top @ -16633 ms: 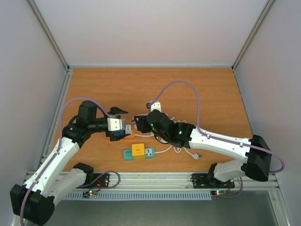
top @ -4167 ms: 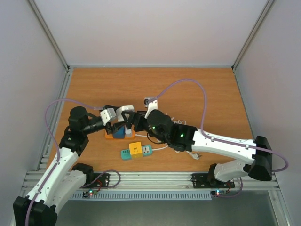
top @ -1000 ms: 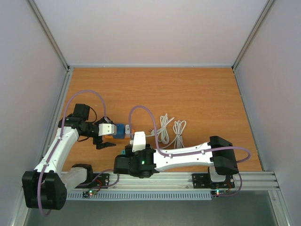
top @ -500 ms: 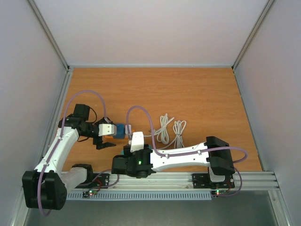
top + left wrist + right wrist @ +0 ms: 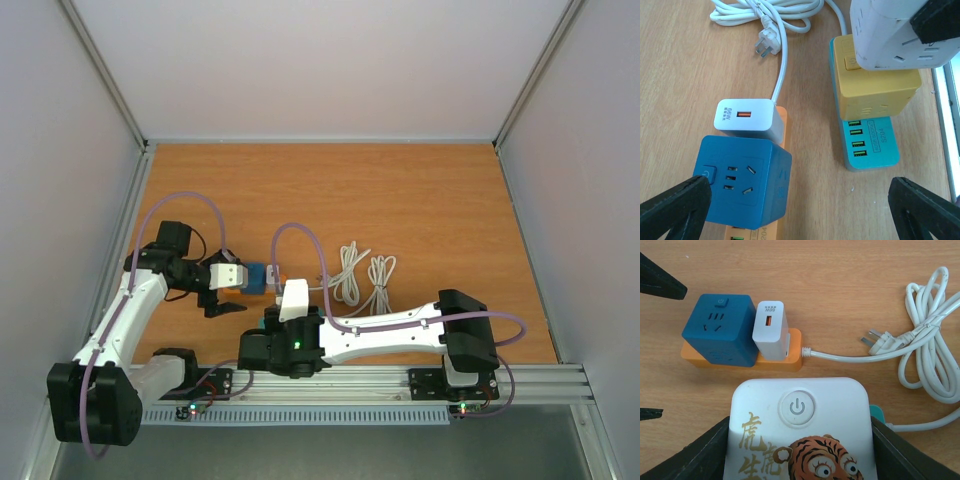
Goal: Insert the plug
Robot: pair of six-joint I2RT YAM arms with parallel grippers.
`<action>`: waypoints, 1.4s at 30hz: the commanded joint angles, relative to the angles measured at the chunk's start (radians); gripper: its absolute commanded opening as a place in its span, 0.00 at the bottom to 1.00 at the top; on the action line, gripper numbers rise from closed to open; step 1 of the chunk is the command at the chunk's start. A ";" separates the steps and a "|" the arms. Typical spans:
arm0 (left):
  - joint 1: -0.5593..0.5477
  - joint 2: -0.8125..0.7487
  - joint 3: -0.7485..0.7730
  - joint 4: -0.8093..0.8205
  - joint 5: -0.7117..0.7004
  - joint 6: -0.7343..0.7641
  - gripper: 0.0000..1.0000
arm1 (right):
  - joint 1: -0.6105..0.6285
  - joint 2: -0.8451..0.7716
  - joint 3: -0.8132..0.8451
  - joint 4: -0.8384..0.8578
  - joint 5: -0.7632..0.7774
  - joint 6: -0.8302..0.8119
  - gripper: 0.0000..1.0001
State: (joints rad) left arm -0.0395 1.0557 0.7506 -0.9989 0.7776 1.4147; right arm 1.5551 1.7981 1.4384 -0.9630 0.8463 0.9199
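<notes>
We find the left pincer [image 5: 800, 186] spread wide, its black fingertips [image 5: 675, 202] well apart and holding nothing. Just inside its left fingertip stands the blue socket cube [image 5: 742, 187]; whether the two touch, we cannot tell. Straight ahead of that cube a white charger [image 5: 747, 120] sits against it, both of them on the orange strip [image 5: 783, 130]. Nearer the right fingertip, but apart from it, lies the teal strip [image 5: 872, 150] with the yellow cube [image 5: 877, 95] on top. The right pincer [image 5: 800, 455] is closed on the white plug block [image 5: 800, 425], whose tiger-printed face fills the space between its fingers [image 5: 695, 457]. From the left wrist we see this block resting on the yellow cube; how deep it sits, we cannot tell. Ahead and right of the right pincer lies the coiled white cable [image 5: 912, 335].
</notes>
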 commanded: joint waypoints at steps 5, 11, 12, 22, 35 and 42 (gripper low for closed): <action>0.006 0.017 -0.012 0.003 0.021 0.021 0.97 | 0.006 -0.015 0.031 -0.024 0.069 0.065 0.01; 0.006 0.026 -0.012 0.004 0.022 0.026 0.97 | 0.007 0.008 0.039 -0.030 0.058 0.066 0.01; 0.005 0.026 -0.013 0.003 0.023 0.027 0.97 | 0.007 0.010 0.041 -0.029 0.056 0.065 0.01; 0.006 0.018 -0.012 0.003 0.027 0.033 0.96 | 0.007 0.039 0.054 -0.030 0.031 0.060 0.01; 0.007 0.016 -0.023 0.005 0.026 0.044 0.96 | 0.008 0.077 0.077 -0.124 0.032 0.109 0.01; 0.007 0.016 -0.023 -0.002 0.027 0.055 0.96 | 0.025 0.108 0.083 -0.198 0.065 0.170 0.01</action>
State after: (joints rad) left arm -0.0391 1.0756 0.7364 -0.9981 0.7784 1.4338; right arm 1.5665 1.8618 1.5105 -1.0618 0.8650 1.0126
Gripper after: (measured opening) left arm 0.959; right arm 0.618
